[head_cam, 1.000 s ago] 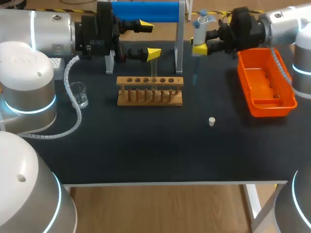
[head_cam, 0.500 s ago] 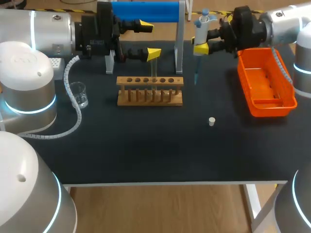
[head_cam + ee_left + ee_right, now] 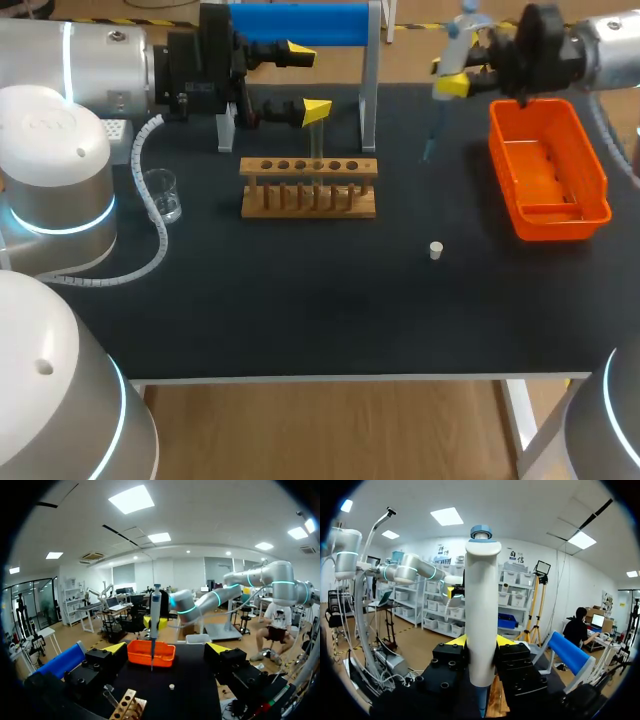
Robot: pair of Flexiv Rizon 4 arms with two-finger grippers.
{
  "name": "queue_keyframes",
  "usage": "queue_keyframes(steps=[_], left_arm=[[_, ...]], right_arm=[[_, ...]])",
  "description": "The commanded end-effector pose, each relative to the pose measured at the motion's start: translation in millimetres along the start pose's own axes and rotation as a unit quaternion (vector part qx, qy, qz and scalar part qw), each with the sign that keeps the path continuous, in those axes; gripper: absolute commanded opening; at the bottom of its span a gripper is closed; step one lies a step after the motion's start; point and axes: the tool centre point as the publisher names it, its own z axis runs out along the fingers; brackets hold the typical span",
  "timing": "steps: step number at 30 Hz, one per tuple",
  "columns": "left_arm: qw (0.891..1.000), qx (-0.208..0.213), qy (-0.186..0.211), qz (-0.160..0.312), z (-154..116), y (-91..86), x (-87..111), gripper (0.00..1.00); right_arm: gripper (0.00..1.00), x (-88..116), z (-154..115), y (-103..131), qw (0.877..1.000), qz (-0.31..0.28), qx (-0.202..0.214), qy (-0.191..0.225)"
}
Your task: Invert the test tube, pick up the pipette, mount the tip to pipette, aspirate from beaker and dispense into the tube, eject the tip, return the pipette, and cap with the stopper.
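The pipette (image 3: 455,45) is a long white stick with a blue button on top. It has a thin, pointy tip at the bottom. It is up in the air at the far right of the black table (image 3: 300,300), just left of the orange tray (image 3: 545,175). It leans a little and its tip points down.

The right gripper (image 3: 460,62) has its two yellow-tipped fingers closed tight on the pipette. In the right wrist view, the fat white body (image 3: 481,620) sits right between the fingers, and they press on it from both sides.

The left gripper (image 3: 305,80) is at the far left. Its two fingers are spread very wide and hold nothing. One yellow tip is just over the test tube (image 3: 317,145).

The test tube is thin, see-through glass. It stands up in the wooden rack (image 3: 308,188), which has a row of round holes on top.

The tray is shiny plastic, shaped like a long box. Its orange floor shows.

The beaker (image 3: 161,195) is a small clear glass cup at the left. I cannot tell if there is water in it.

The stopper (image 3: 436,250) is a tiny white plug. It sits alone on the table, nearer than the pipette and well apart from the rack.
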Motion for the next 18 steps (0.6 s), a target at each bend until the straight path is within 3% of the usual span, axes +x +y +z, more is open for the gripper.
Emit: queue_keyframes(steps=[1, 9, 18], left_arm=[[1.000, 0.001, 0.000, 0.001, -0.9, 0.9, 0.6, 1.00], [1.000, 0.001, 0.000, 0.001, -0.9, 0.9, 0.6, 1.00], [1.000, 0.001, 0.000, 0.001, -0.9, 0.9, 0.6, 1.00]], right_arm=[[0.00, 7.5, -42.8, 2.8, 1.000, 0.002, -0.002, 0.004], [0.00, 14.5, -107.9, 0.2, 1.000, 0.017, -0.007, 0.012], [0.00, 13.7, -156.0, -11.2, 1.000, 0.023, -0.007, -0.003]])
